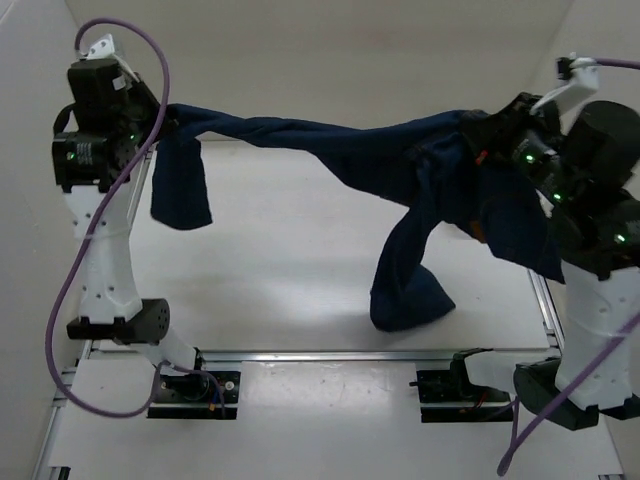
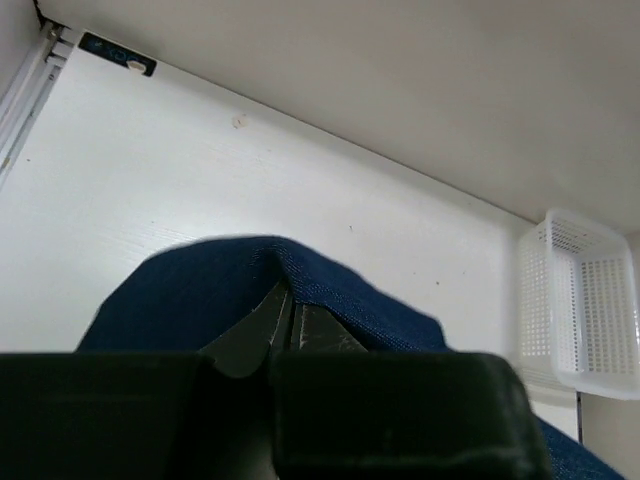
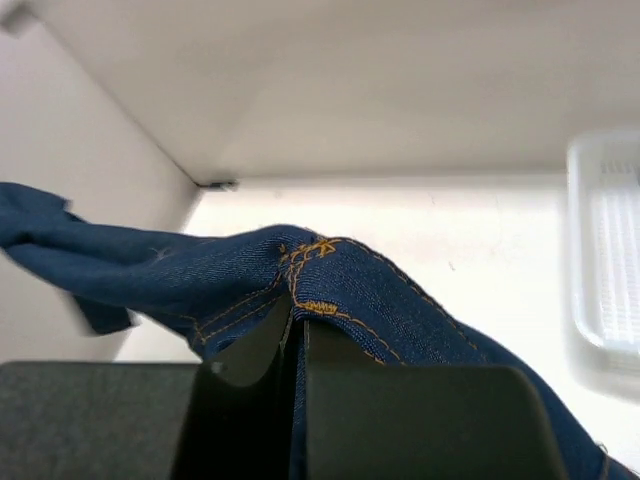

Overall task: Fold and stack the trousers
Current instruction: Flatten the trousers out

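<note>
The left claw (image 2: 292, 305) was pinched shut on a fold of the trousers (image 2: 190, 290), its two dark fingers pressed together with navy cloth arched over their tips. In the overhead view this left claw (image 1: 168, 120) stood high at the far left. A short end of cloth hung straight down from it, clear of the tabletop (image 1: 270, 250). The right claw (image 3: 298, 318) was likewise clamped on the denim, gripping at a seam where orange stitching (image 3: 312, 248) crossed just above the fingertips. From above, the right claw (image 1: 482, 135) sat high at the far right, half buried in bunched fabric.

Between the two claws the trousers (image 1: 340, 145) stretched through the air as a twisted band, running left to right across the back of the workspace. Near the right end one leg dropped away from the band and reached the tabletop, where its lower end lay crumpled in a heap at centre right. More denim hung down below the right claw.

A purple cable (image 1: 62, 290) looped down beside the left arm. In the left wrist view a white mesh basket (image 2: 580, 300) stood at the right side of the tabletop (image 2: 130, 180), well apart from the cloth. The right wrist view showed the basket (image 3: 605, 270) blurred at its right edge.
</note>
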You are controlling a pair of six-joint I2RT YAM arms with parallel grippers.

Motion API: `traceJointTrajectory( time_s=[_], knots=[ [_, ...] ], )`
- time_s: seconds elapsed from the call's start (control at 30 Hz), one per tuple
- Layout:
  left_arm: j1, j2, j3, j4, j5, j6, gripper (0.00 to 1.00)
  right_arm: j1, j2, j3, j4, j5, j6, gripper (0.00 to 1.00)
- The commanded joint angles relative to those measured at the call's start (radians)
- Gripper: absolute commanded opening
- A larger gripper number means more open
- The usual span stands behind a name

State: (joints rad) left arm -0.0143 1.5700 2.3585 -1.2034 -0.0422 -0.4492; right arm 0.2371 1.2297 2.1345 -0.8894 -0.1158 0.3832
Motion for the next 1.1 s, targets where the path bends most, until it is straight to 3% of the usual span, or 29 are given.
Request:
traceJointTrajectory(
  time_s=[0.0, 0.03, 0.07, 0.17, 0.23, 0.3, 0.33, 0.37, 0.4, 0.43, 0.47, 0.5, 0.53, 0.57, 0.6, 0.63, 0.67, 0.7, 0.8, 1.0, 1.07],
  knots=[
    [0.008, 0.221, -0.016, 0.019, 0.039, 0.026, 0.10, -0.004, 0.096, -0.161, 0.046, 0.128, -0.017, 0.00],
    [0.008, 0.261, -0.004, 0.019, 0.054, 0.026, 0.10, -0.004, 0.096, -0.213, 0.056, 0.177, -0.017, 0.00],
    [0.008, 0.356, 0.025, -0.010, 0.073, 0.026, 0.18, -0.004, 0.106, -0.329, 0.085, 0.226, -0.004, 0.06],
    [-0.001, 0.482, 0.154, -0.122, 0.151, 0.043, 0.38, -0.004, 0.075, -0.485, 0.086, 0.254, 0.017, 0.70],
    [-0.056, 0.443, 0.046, -0.102, 0.116, 0.043, 0.56, -0.004, 0.033, -0.626, 0.086, 0.284, 0.039, 0.73],
    [-0.093, 0.338, -0.048, -0.058, 0.081, 0.052, 0.86, -0.004, -0.031, -0.686, 0.086, 0.358, 0.059, 0.84],
    [-0.128, 0.300, -0.092, -0.035, 0.068, 0.052, 0.93, -0.004, -0.050, -0.709, 0.086, 0.375, 0.059, 0.84],
    [-0.207, 0.159, -0.267, 0.006, 0.056, 0.052, 0.87, -0.004, -0.102, -0.787, 0.086, 0.389, 0.068, 0.18],
    [-0.243, 0.124, -0.324, 0.022, 0.047, 0.052, 0.70, -0.015, -0.111, -0.809, 0.086, 0.389, 0.080, 0.02],
    [-0.319, 0.093, -0.437, 0.039, 0.047, 0.029, 0.25, -0.015, -0.127, -0.832, 0.076, 0.365, 0.100, 0.00],
    [-0.357, 0.069, -0.488, 0.065, 0.059, 0.012, 0.10, -0.024, -0.127, -0.893, 0.076, 0.331, 0.100, 0.00],
    [-0.396, 0.032, -0.542, 0.086, 0.088, -0.002, 0.10, -0.024, -0.140, -0.927, 0.076, 0.299, 0.114, 0.00],
    [-0.485, 0.018, -0.597, 0.112, 0.147, -0.025, 0.10, -0.024, -0.141, -0.959, 0.076, 0.269, 0.123, 0.03],
    [-0.534, 0.009, -0.701, 0.142, 0.166, -0.046, 0.10, -0.036, -0.141, -0.991, 0.076, 0.239, 0.138, 0.14],
    [-0.580, 0.009, -0.741, 0.193, 0.180, -0.071, 0.13, -0.056, -0.141, -1.060, 0.098, 0.173, 0.138, 0.43],
    [-0.628, 0.018, -0.771, 0.215, 0.195, -0.089, 0.18, -0.070, -0.141, -1.099, 0.119, 0.129, 0.138, 0.61],
    [-0.724, 0.034, -0.789, 0.228, 0.212, -0.114, 0.27, -0.093, -0.131, -1.129, 0.135, 0.084, 0.149, 0.77],
    [-0.774, 0.076, -0.789, 0.228, 0.197, -0.129, 0.57, -0.143, -0.131, -1.154, 0.165, 0.047, 0.160, 0.90],
    [-0.949, 0.142, -0.746, 0.228, 0.147, -0.149, 0.99, -0.259, -0.121, -1.255, 0.255, -0.115, 0.198, 0.93],
    [-1.127, 0.323, -0.610, 0.248, 0.081, -0.149, 1.00, -0.502, -0.015, -1.401, 0.434, -0.378, 0.267, 0.87],
    [-1.150, 0.376, -0.599, 0.248, 0.065, -0.149, 1.00, -0.513, 0.025, -1.411, 0.475, -0.406, 0.267, 0.85]
  ],
)
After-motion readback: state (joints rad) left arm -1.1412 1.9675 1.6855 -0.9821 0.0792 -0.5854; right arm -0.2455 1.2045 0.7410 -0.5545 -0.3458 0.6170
